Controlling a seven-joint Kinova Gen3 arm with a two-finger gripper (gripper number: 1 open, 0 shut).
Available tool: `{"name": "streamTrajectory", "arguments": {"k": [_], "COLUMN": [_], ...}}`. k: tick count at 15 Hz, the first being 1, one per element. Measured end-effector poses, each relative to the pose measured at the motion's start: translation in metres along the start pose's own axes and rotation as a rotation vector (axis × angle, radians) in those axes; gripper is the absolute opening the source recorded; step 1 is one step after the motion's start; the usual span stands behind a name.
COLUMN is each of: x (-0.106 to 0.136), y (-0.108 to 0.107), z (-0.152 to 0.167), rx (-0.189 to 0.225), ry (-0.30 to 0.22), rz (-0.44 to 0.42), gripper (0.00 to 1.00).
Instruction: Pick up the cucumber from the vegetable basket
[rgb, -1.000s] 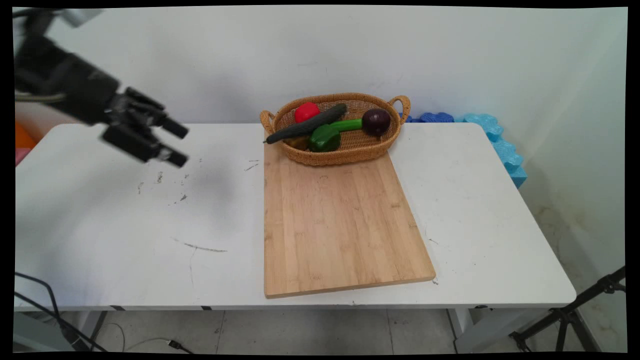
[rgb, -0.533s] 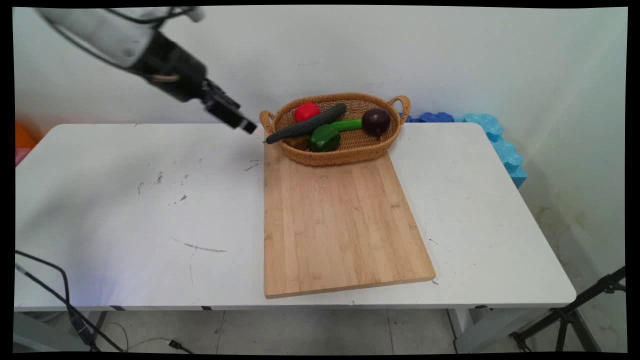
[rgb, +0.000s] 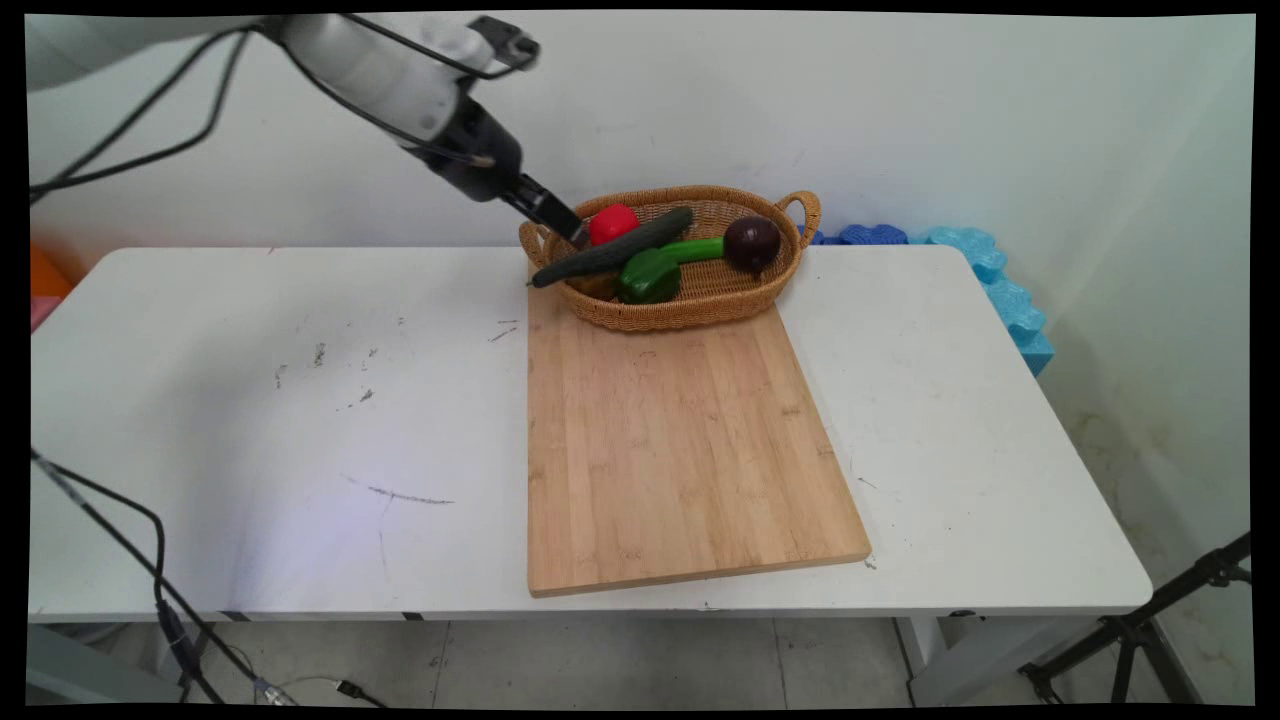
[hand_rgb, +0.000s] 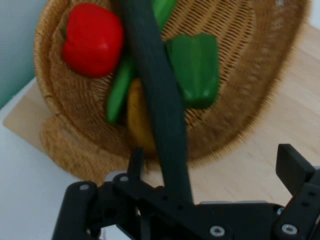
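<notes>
the jaws (hand_rgb: 215, 167) stand open and empty above the left end of the wicker basket (rgb: 700, 305), one finger (hand_rgb: 136, 161) on each side of the dark cucumber (rgb: 612, 247), which lies slantwise with its tip poking over the rim toward the desk (rgb: 250, 430). the basket sits on the far end of the wooden cutting board (rgb: 680, 450), probably so its contents are within reach of the bare board. in it are also a red pepper (rgb: 612, 222), a green pepper (rgb: 648, 275), a yellow piece (hand_rgb: 137, 117) under the cucumber and a dark purple onion (rgb: 752, 242) at the right end.
</notes>
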Motion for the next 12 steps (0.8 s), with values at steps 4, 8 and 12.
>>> {"name": "streamTrajectory", "arguments": {"k": [4,8,12], "x": [0.016,0.027,0.033], "y": [-0.003,-0.007,-0.008], "z": [0.040,0.071,0.090], "rx": [0.044,0.079,0.097], "ry": [-0.017,-0.034,-0.047], "rz": [-0.042,-0.070,-0.084], "gripper": [1.00,1.00,1.00]}}
